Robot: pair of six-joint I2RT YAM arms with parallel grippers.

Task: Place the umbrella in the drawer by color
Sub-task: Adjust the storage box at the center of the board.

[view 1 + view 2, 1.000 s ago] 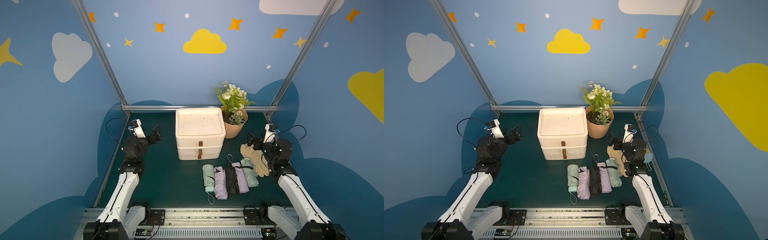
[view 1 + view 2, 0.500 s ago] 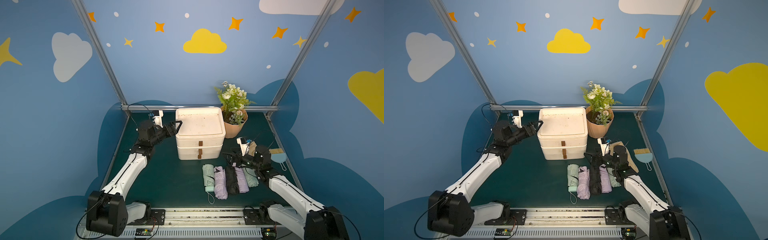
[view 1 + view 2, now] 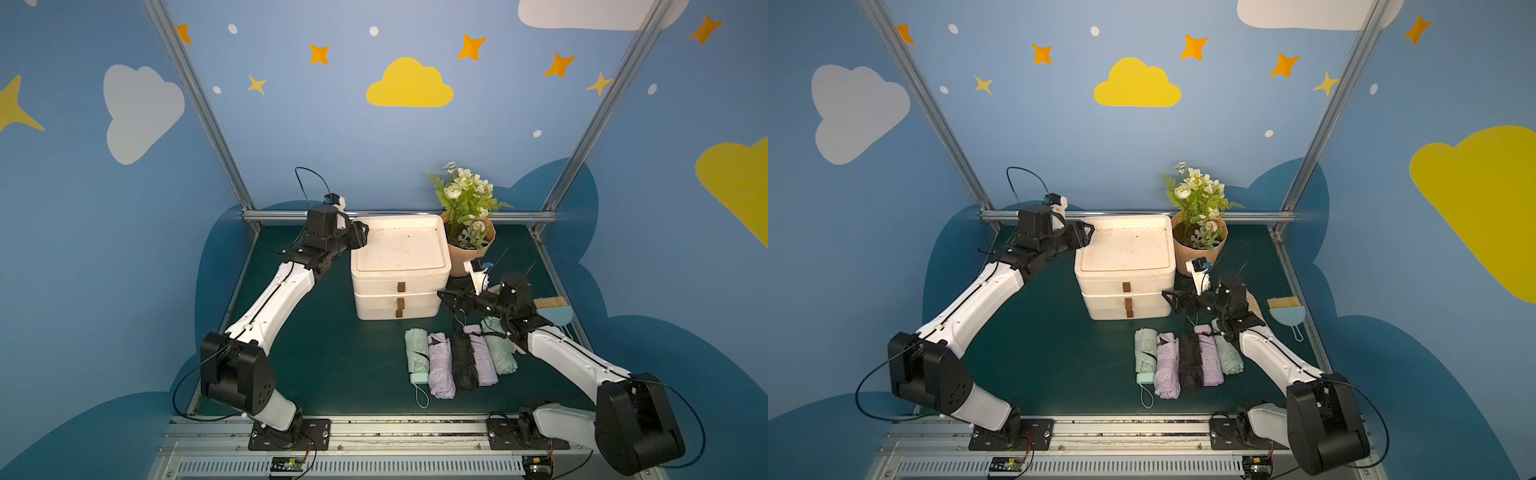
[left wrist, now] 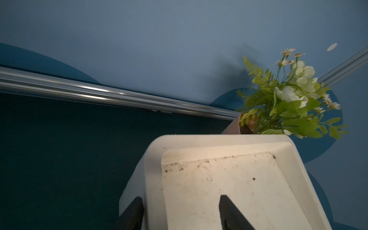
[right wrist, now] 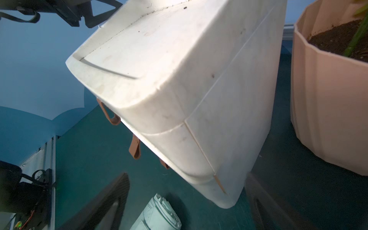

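**Left fingers (image 4: 132,213) straddle the drawer box (image 3: 399,249) rim**

They stand partly apart, gripping nothing. Right fingers (image 5: 107,203) gape wide, empty, by its lower corner. Five folded umbrellas (image 3: 441,365) lie in a row on the desk (image 3: 332,353) before it.

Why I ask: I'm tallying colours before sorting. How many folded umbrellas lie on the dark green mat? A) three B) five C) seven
B: the row in front of the white plastic drawer box holds a mint folded umbrella, a lilac folded umbrella, a black folded umbrella, a second lilac umbrella and a second mint umbrella.
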